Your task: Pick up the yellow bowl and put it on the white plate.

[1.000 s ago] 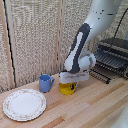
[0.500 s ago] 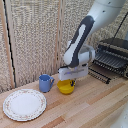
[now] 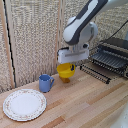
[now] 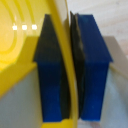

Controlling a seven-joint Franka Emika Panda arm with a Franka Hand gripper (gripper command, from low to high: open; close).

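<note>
The yellow bowl [image 3: 65,70] hangs above the wooden table, lifted clear of it, in the middle of the exterior view. My gripper [image 3: 69,64] is shut on the bowl's rim from above. In the wrist view the dark-blue fingers [image 4: 92,65] pinch the thin yellow wall [image 4: 67,65], one inside and one outside. The white plate [image 3: 24,104] with a faint floral rim lies on the table at the exterior view's lower left, well apart from the bowl.
A blue mug [image 3: 45,82] with a handle stands between the plate and the bowl. A small orange block [image 3: 65,79] sits on the table under the bowl. A dark wire rack [image 3: 107,60] stands at the exterior view's right. A reed screen forms the back wall.
The gripper has closed on the bowl and lifted it off the table; the bowl has moved slightly toward the exterior view's left, uncovering the orange block beneath.
</note>
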